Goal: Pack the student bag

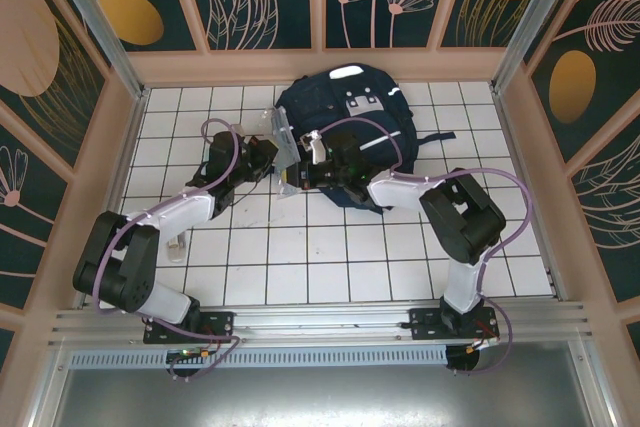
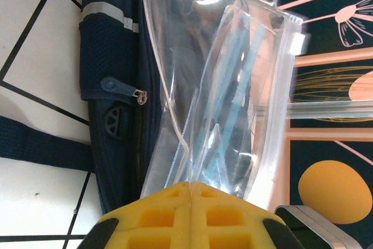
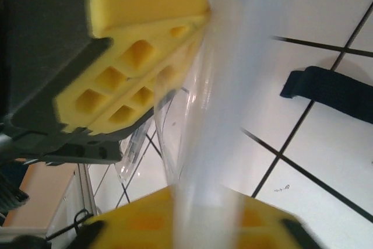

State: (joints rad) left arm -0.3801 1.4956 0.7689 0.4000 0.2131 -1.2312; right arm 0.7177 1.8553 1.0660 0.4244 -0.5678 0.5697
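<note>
Left gripper (image 2: 189, 187) pinched; right gripper (image 3: 201, 196) seemingly clamped.

Your right claw (image 3: 201, 205) has its yellow pads pressed together on a clear plastic pouch (image 3: 233, 86), which rises, blurred, straight up from between them. Up and to the left of it, the left claw (image 3: 201, 18) pinches the same pouch, pads closed. To the right of your claw, a dark navy strap (image 3: 332, 91) lies on the white tiled desk (image 3: 326, 21).

one student bag (image 1: 385, 112), one clear zip pouch (image 2: 233, 86), two hands: left hand (image 2: 189, 188), right hand (image 3: 198, 199)
</note>
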